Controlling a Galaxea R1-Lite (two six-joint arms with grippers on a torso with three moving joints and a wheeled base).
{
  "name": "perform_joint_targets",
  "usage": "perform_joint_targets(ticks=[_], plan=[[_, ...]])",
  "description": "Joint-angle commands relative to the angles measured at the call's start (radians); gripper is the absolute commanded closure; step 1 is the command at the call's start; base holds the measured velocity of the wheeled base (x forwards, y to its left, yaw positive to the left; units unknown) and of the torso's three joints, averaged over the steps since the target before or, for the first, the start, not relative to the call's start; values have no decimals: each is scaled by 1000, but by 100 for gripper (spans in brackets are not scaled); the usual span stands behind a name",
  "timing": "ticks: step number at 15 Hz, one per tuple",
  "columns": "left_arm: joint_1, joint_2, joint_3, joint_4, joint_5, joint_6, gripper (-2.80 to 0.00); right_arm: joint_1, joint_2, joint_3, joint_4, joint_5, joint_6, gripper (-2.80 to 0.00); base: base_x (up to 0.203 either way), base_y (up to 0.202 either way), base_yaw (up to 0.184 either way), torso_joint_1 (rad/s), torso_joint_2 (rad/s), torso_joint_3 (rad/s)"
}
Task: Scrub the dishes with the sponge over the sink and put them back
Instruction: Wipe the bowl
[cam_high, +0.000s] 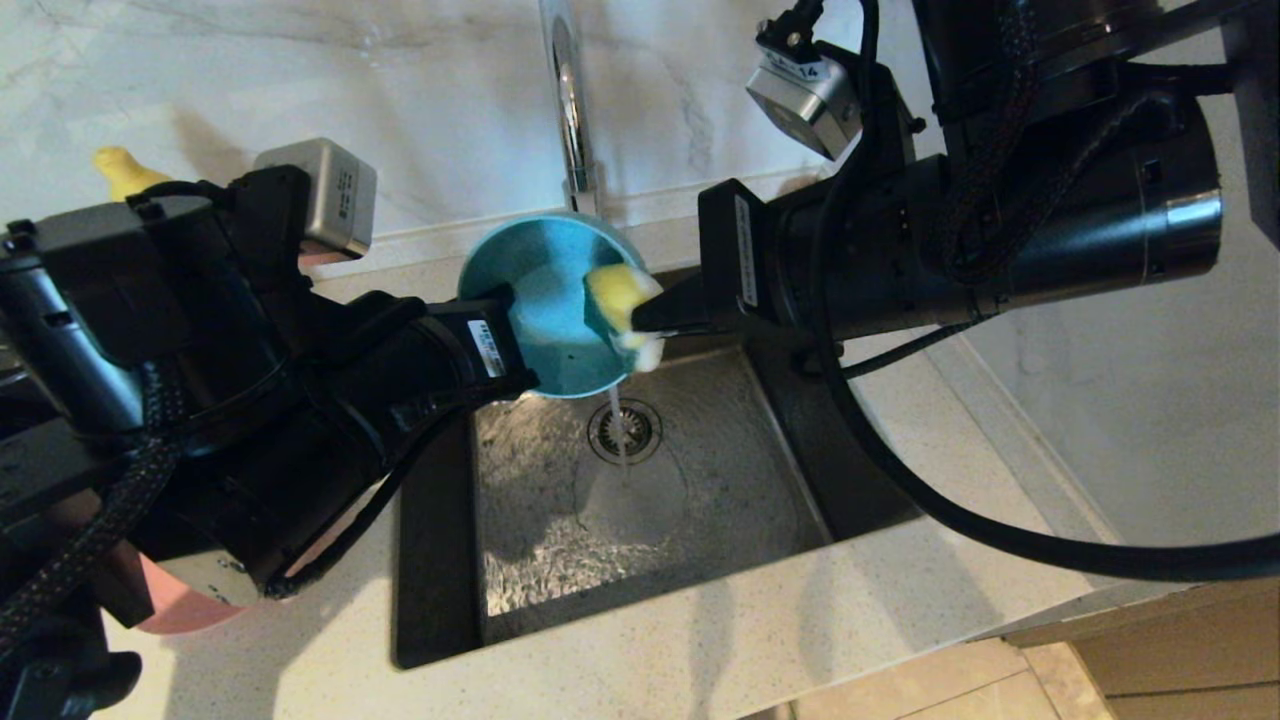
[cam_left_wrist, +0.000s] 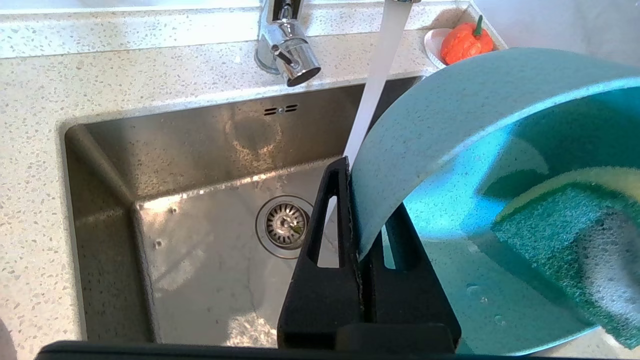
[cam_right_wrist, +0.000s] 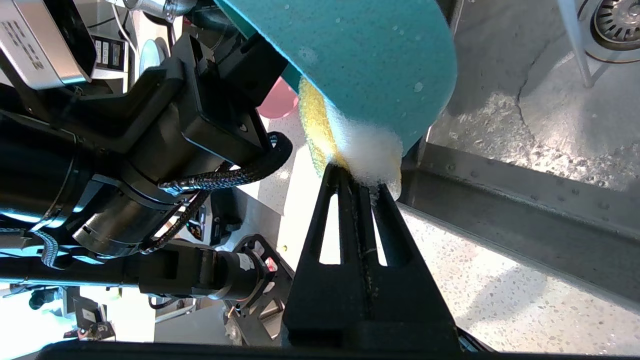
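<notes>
Where the pale speckled stone bench (cam_high: 700, 640) meets a white marble-veined wall, I see the sink (cam_high: 640, 520) sunk into it, its steel floor wet and a thin stream from the chrome faucet (cam_high: 572, 110) falling beside the round drain (cam_high: 625, 430). Tan floor tiles show at the lower right of the head view.

My left gripper (cam_left_wrist: 356, 235) is clamped on the rim of the teal bowl (cam_high: 550, 300), holding it tipped on edge above the back of the basin, its hollow facing the right arm. My right gripper (cam_right_wrist: 361, 185) is closed tight on the sponge (cam_high: 620, 300), which sits just inside the bowl's rim, pressed against the inner wall; the green scouring face shows in the left wrist view, and white foam clings where the fingers pinch it.

The pink plate (cam_high: 185, 610) lies on the bench at the left, mostly hidden under my left arm. A small white saucer with an orange-red fruit (cam_left_wrist: 465, 42) stands behind the sink.

White labels on both wrists and the marking on the wrist cameras are too small for me to read.
</notes>
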Motion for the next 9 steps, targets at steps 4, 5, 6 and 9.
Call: perform_joint_targets(ticks=[4, 5, 6, 9], plan=[[1, 37, 12, -13, 6, -2, 0, 8, -46, -6, 3, 0, -4, 0, 0, 0, 0, 0, 0, 0], [2, 49, 12, -13, 13, -2, 0, 10, -53, -7, 3, 2, -5, 0, 0, 0, 0, 0, 0, 0], [3, 65, 11, -12, 15, -2, 0, 20, -63, -12, 7, 2, -5, 0, 0, 0, 0, 0, 0, 0], [18, 109, 11, -14, 15, -3, 0, 40, -101, -10, 13, 5, -5, 0, 0, 0, 0, 0, 0, 0]])
